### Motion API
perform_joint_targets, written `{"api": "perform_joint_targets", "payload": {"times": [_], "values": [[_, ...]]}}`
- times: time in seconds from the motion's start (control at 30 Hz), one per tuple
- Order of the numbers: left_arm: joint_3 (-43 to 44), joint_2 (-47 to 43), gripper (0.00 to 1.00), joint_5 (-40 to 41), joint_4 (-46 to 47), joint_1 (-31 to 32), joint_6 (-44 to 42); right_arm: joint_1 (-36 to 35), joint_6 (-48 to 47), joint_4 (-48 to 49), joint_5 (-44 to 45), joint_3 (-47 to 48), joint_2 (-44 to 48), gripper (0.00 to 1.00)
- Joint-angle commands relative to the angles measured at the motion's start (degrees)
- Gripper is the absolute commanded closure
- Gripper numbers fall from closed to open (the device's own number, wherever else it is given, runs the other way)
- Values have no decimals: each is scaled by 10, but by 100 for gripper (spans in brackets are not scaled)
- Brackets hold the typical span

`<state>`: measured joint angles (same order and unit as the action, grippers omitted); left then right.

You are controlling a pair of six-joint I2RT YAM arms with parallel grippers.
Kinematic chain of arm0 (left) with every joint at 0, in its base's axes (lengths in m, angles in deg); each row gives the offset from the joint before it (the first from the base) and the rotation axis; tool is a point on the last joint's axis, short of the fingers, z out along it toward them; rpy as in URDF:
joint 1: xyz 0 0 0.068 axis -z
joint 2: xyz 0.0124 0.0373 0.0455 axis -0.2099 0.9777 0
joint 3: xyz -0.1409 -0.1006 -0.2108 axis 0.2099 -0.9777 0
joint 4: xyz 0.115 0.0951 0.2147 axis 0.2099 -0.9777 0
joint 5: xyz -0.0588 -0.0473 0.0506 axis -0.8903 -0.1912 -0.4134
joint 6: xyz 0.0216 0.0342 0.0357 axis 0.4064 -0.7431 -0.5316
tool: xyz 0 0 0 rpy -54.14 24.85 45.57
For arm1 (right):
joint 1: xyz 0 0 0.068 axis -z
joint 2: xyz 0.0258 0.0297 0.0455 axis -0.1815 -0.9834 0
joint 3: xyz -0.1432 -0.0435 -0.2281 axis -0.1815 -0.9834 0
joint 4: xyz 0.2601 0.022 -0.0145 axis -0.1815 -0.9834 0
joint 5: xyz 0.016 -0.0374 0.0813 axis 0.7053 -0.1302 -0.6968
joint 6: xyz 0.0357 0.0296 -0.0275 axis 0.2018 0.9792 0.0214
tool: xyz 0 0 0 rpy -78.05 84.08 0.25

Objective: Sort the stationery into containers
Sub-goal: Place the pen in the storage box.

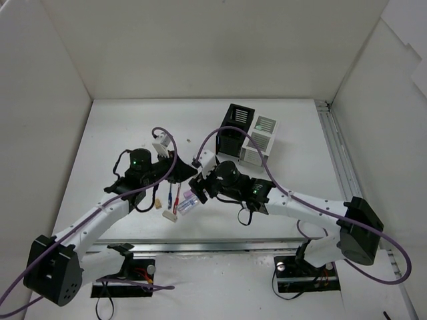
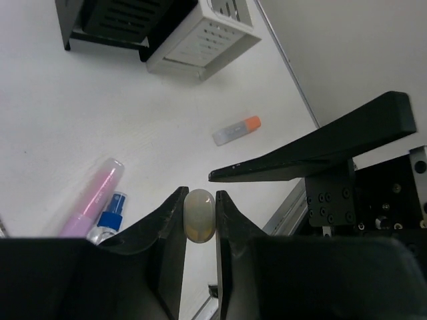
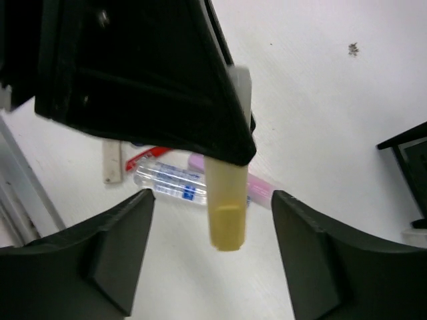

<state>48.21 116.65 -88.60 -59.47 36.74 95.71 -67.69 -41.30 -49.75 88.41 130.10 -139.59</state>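
**Light, Stiff Stick in a Narrow Pinch**

The left gripper is closed tight on the yellow stick, which the left wrist view appears to show end-on between the jaws as a pale, glossy oval. The stick hangs above the middle of the counter, somewhat toward the near edge. The right gripper is spread wide and empty, straddling the stick.

The stick looks stiff, smooth and very light, probably plastic, so it could slip or swivel in so small a pinch. A hold across its broad sides near mid-length seems safest.

Beneath lie the pink marker and the clear tube (both round, so likely to roll). The 2 slotted containers, the black box and the white box, stand toward the far edge, right of centre.
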Motion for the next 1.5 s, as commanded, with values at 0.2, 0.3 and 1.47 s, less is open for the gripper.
{"api": "perform_joint_targets", "payload": {"times": [0.2,0.3,1.47], "values": [[-14,-10,100,-121,213,-76,90,119,127,217,-260,-92,69,20],[-17,-10,100,-138,235,-82,99,144,128,240,-354,-90,50,19],[-40,-49,0,-145,228,-82,81,190,188,299,-395,-57,3,100]]}}
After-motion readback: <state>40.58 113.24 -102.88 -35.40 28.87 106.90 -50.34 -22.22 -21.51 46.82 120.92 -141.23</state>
